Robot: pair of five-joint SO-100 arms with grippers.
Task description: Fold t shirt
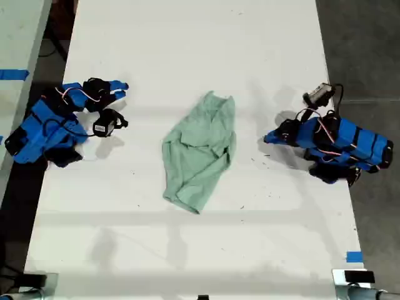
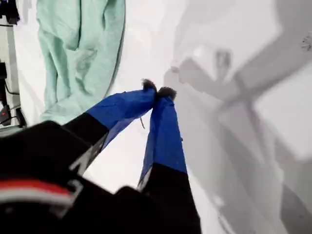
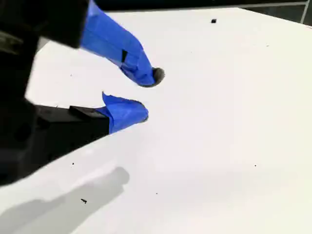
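While t shirt (image 1: 199, 152) lies crumpled, table (image 1: 187, 50) margins open.

You'll find no readable text, label, brand or number anywhere in these views (only a white label too small to read).
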